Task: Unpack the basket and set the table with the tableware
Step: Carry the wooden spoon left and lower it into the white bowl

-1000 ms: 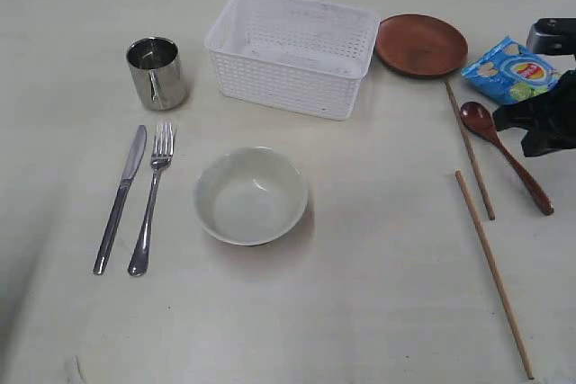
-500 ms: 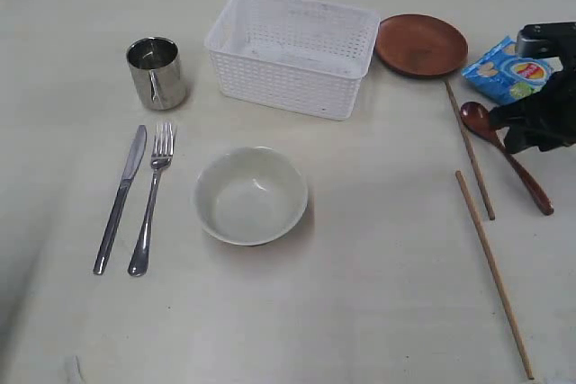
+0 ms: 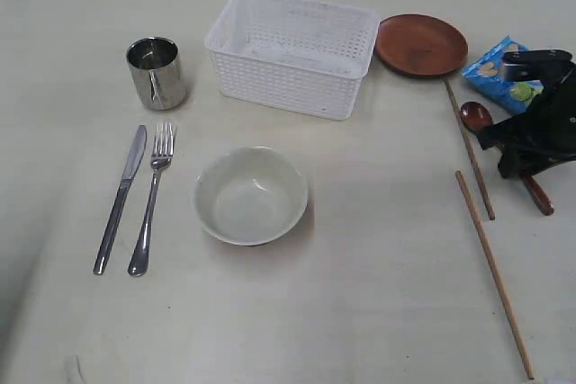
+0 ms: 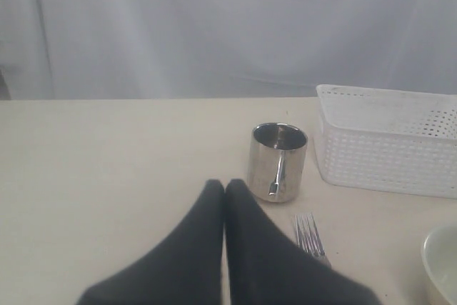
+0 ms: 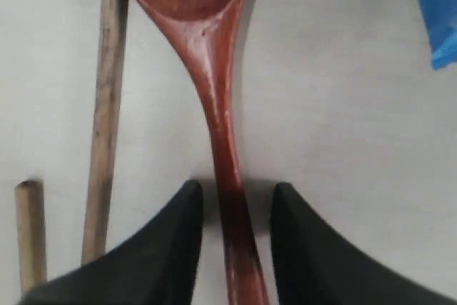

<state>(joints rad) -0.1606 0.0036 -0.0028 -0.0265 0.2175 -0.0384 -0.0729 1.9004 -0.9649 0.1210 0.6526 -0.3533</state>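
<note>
Right wrist view: fingers astride the spoon handle

The right fingers [image 5: 175, 248] are parted, one at each side of the spoon [image 5: 214, 105] handle, not yet pressing it. The spoon lies flat on the bench [image 3: 360, 312], to the right of the basket [image 3: 292, 78], with one chopstick [image 5: 107, 105] just beside it. The left fingers [image 4: 196, 248] are closed and empty, left of the basket. I fear the thin handle may roll or slip when I close, and push the chopstick. Compared with one second ago, the right fingers have come lower over the handle; the spoon has not moved.
</note>
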